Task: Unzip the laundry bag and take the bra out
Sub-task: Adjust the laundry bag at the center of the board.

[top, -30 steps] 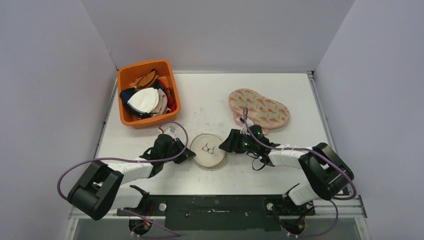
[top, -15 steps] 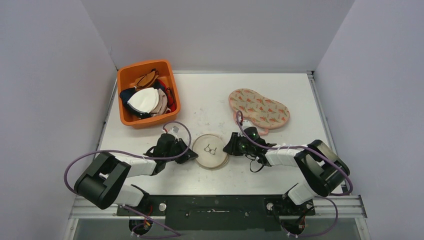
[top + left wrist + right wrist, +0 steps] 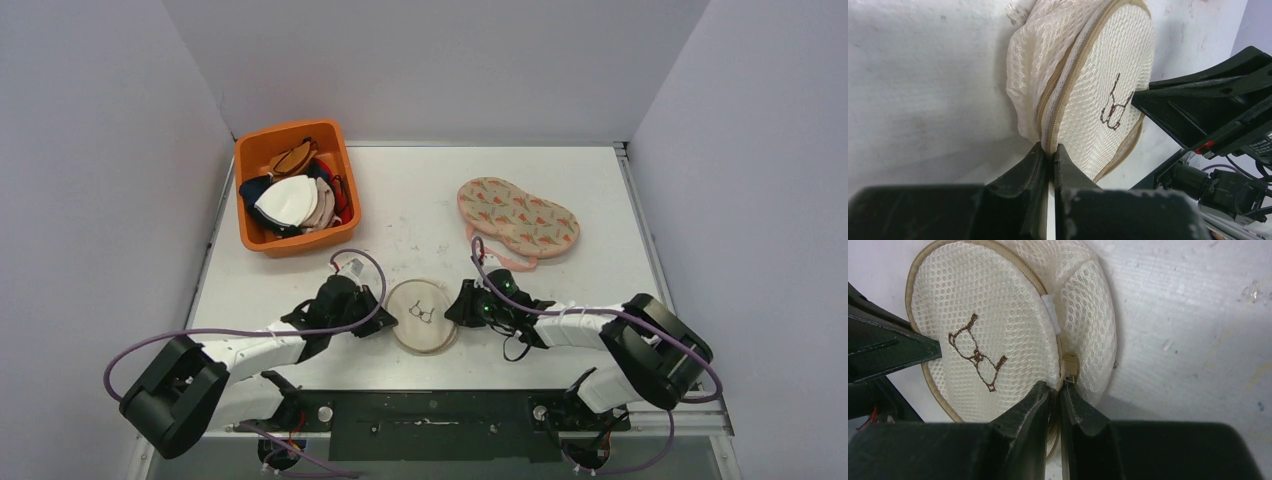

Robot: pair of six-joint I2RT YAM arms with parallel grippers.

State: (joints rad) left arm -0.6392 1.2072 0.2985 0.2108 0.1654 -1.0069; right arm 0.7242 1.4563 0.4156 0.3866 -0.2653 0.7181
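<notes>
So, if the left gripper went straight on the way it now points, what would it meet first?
The mesh laundry bag: the left gripper is closed on its zipper seam, so it would press into the bag. Beyond it, probably, the right gripper.

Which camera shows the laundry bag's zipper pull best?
Right wrist: the zipper pull sits close-up beside the right tool. Left wrist shows only the zipper line; from the top the laundry bag is tiny.

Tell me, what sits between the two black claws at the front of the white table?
The round cream mesh laundry bag lies between them in the top view; the left claw and right claw each pinch its rim.
</notes>
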